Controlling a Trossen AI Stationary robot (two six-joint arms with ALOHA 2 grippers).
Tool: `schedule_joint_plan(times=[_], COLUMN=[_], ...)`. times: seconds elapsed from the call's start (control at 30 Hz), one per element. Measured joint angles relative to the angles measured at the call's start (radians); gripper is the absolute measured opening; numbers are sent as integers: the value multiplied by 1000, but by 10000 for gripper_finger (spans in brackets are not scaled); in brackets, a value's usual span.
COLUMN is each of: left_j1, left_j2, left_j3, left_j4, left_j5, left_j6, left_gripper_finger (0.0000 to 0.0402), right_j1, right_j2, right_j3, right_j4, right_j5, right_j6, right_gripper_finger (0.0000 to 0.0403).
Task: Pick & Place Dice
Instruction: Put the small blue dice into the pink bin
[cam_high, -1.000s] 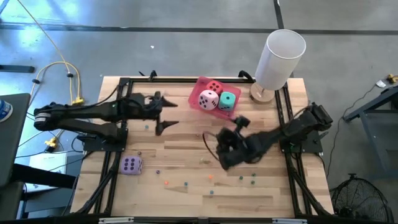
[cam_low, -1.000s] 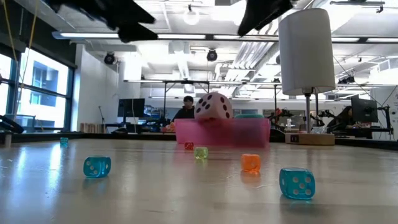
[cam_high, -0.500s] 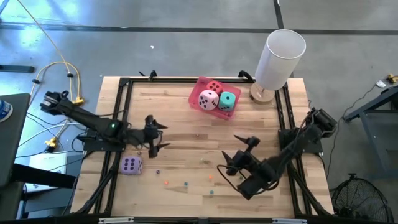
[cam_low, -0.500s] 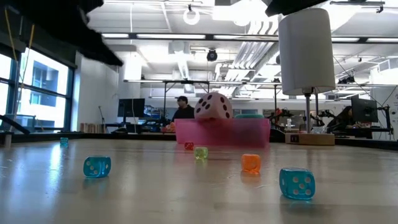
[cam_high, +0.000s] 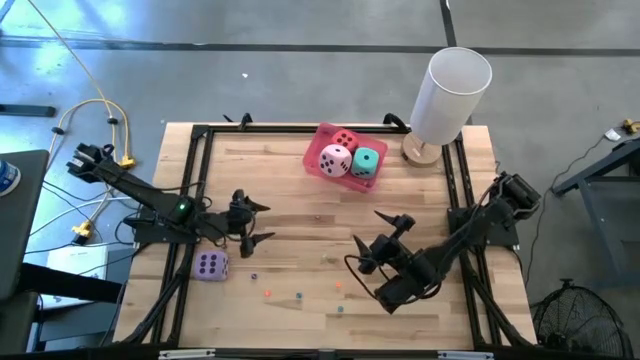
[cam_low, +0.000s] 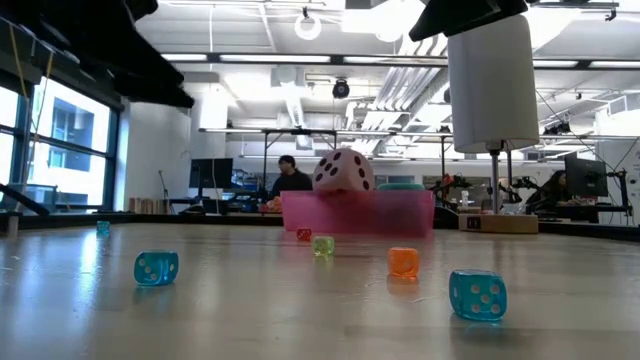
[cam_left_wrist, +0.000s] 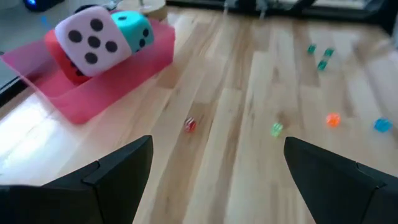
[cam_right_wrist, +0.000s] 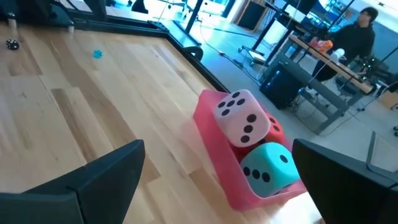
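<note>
A pink tray (cam_high: 322, 135) at the table's far middle holds a pink die (cam_high: 335, 158), a red die (cam_high: 345, 140) and a teal die (cam_high: 366, 162). A purple die (cam_high: 211, 265) sits on the wood near the left edge. Several tiny dice lie scattered toward the near edge, among them an orange one (cam_low: 403, 261) and a teal one (cam_low: 477, 294). My left gripper (cam_high: 258, 224) hovers open just beyond the purple die, holding nothing. My right gripper (cam_high: 372, 232) hangs open over the table's middle right, pointing toward the tray (cam_right_wrist: 214, 134).
A tall white cylinder (cam_high: 450, 92) on a round wooden base stands at the far right corner, beside the tray. Black frame rails (cam_high: 190, 180) run along the table's left and right sides. A person sits in the room behind the table (cam_low: 288, 172).
My left gripper has swung from near the tray toward the table's near left and sunk, ending just beyond the purple die. My right gripper has drawn toward the near edge, turning a little. Both stay open. No die has moved.
</note>
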Motion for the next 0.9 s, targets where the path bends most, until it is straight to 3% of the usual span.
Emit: schedule_joint_plan(times=[0.2, 0.43, 0.7, 0.8, 0.9], left_j1=[-1, -62, -144, -116, -46], left_j2=[13, 118, 214, 196, 165], left_j3=[0, 0, 0, 1, 10], left_j4=[14, 5, -5, -31, -35], left_j5=[42, 261, 228, 222, 222], left_j6=[-26, -35, -107, -136, -62], left_gripper_finger=[353, 353, 350, 341, 329], right_j1=[1, 0, -5, -7, -15], right_j2=[0, 0, 0, 0, 0], right_j3=[0, 0, 0, 0, 0], right_j4=[8, 26, 48, 49, 52], right_j5=[-11, -12, -13, -15, -16], right_j6=[0, -50, -79, -79, -79], right_gripper_finger=[400, 400, 400, 400, 400])
